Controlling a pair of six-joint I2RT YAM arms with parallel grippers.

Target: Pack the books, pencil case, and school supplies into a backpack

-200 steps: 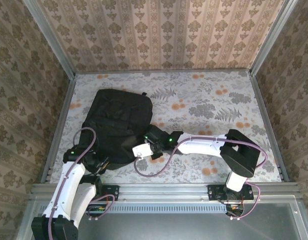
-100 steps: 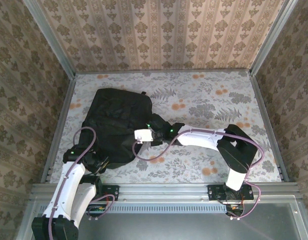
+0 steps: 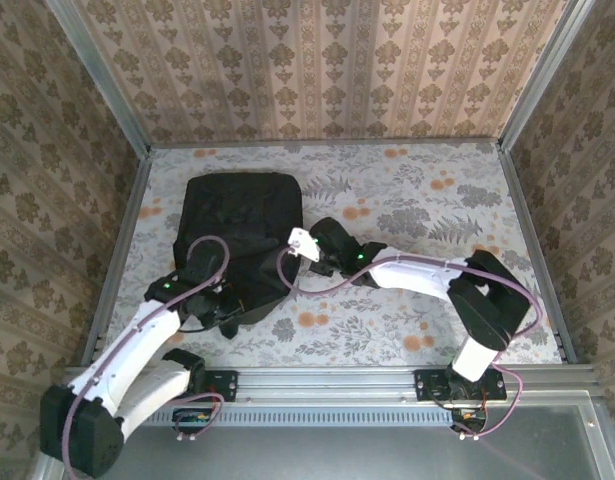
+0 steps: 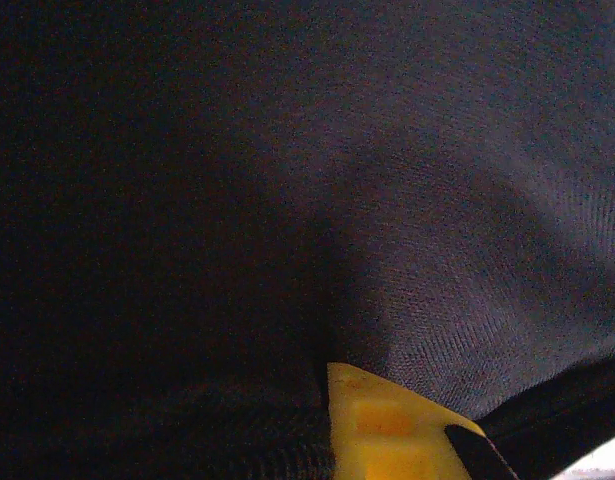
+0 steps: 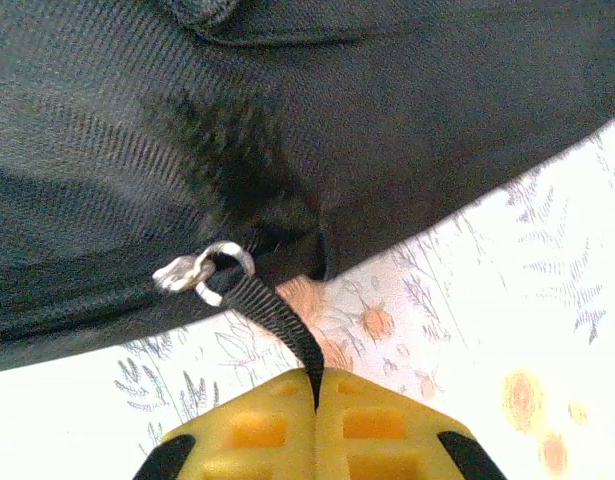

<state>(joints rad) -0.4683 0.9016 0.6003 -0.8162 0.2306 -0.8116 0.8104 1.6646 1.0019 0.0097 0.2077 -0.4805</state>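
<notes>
Right arm stretched across the floral table (image 3: 417, 200) to the right edge of the backpack (image 3: 237, 225), which lies flat at the left of the tabletop, well back from the near rail; the right gripper (image 5: 317, 380) is clenched tight on the black zip pull strap (image 5: 277, 315), yellow pads pressed together with the webbing trapped between them; the strap runs taut up to the metal zip slider (image 5: 200, 271) sitting on the bag's seam, so the pull goes out at an angle across the bag's edge rather than straight along the track; down at the bag's near edge the left gripper (image 3: 225, 312) is buried in the black cloth; from its wrist, one yellow finger pad (image 4: 382, 425) shows with the fabric creasing right into it; jaws closed, and it reads as a pinch on the backpack itself, though the second finger is hidden; that makes sense as an anchor, holding the soft bag down so it does not slide or bunch while the other arm draws the slider; my read is that this is the unzipping stage, early in the job; the risk is the thin strap slipping out of the pads, or the bag dragging along with the pull if the anchor gives.
</notes>
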